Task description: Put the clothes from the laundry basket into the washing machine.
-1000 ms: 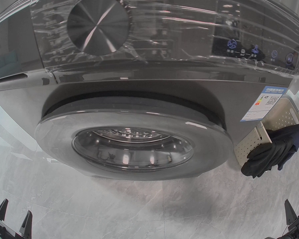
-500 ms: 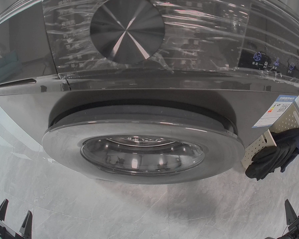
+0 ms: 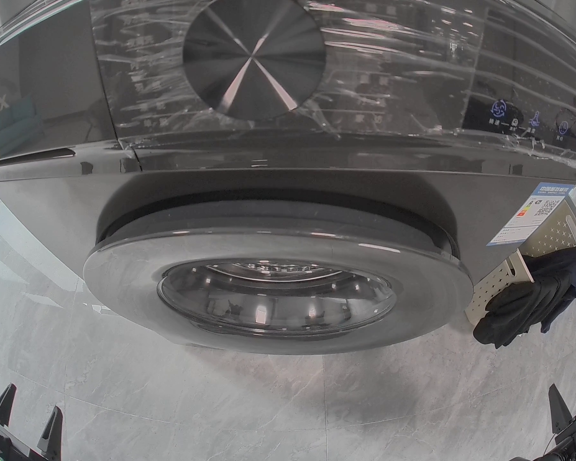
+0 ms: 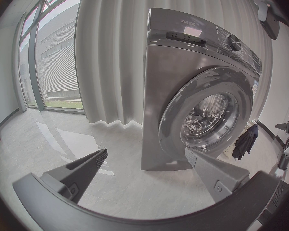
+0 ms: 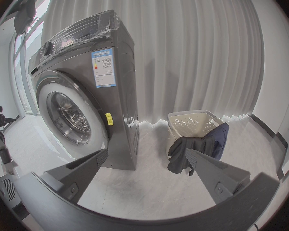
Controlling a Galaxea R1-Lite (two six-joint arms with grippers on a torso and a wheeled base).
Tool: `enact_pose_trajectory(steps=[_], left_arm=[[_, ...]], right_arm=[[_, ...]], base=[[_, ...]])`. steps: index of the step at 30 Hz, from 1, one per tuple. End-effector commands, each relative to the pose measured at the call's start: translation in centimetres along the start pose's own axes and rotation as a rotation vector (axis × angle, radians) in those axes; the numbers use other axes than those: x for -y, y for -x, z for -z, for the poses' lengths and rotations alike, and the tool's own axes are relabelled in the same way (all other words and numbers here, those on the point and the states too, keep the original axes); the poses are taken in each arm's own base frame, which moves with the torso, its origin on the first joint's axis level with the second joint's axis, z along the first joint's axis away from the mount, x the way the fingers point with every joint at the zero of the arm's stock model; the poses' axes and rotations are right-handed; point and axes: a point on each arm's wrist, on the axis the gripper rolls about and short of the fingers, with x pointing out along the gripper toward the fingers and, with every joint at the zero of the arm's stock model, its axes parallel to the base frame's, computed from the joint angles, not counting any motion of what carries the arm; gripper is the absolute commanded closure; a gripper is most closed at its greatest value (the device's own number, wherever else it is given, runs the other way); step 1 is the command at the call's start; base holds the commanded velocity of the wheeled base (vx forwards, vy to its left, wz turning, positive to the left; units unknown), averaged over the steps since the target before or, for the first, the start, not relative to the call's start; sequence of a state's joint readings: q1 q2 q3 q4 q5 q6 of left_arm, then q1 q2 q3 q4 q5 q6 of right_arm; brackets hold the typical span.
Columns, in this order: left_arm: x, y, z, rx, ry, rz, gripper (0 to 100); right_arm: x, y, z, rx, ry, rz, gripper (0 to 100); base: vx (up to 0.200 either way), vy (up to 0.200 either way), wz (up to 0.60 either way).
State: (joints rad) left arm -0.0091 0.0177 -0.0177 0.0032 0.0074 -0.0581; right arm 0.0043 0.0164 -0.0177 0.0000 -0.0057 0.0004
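The grey washing machine [image 3: 275,180] stands right in front of me, its round glass door [image 3: 275,296] closed. To its right a beige laundry basket [image 3: 547,232] sits on the floor, with dark clothes [image 3: 531,296] draped over its rim. The right wrist view shows the basket [image 5: 196,122] and the black and navy clothes [image 5: 196,151] beside the machine [image 5: 118,90]. My left gripper [image 3: 31,411] hangs low at the left, open and empty [image 4: 146,153]. My right gripper [image 3: 573,385] hangs low at the right, open and empty [image 5: 146,153]. Both are well short of the machine.
Pale marble floor [image 3: 237,404] spreads between me and the machine. White curtains [image 5: 199,48] hang behind the machine and basket, and large windows [image 4: 54,55] lie to the left. A wall [image 5: 273,81] runs past the basket on the right.
The whole head picture has shifted a little right and down, so the camera moved. Both grippers hold the same places, still open.
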Motion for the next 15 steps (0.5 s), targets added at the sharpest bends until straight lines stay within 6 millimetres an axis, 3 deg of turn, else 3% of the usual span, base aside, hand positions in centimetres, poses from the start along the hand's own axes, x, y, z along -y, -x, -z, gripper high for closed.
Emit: enact_pose_trajectory(steps=[1,3,15], left_arm=[[-0.03,-0.02,0.47,-0.003,0.000,0.000,0],[-0.03,-0.02,0.47,-0.003,0.000,0.000,0],[-0.03,-0.02,0.47,-0.003,0.000,0.000,0]], right_arm=[[0.01,0.00,0.53,-0.001,0.000,0.002,0],[0.01,-0.01,0.51,0.000,0.002,0.002,0],[0.01,-0.01,0.51,0.000,0.002,0.002,0]], base=[[0.000,0.200,0.00],[0.000,0.200,0.00],[0.000,0.000,0.00]])
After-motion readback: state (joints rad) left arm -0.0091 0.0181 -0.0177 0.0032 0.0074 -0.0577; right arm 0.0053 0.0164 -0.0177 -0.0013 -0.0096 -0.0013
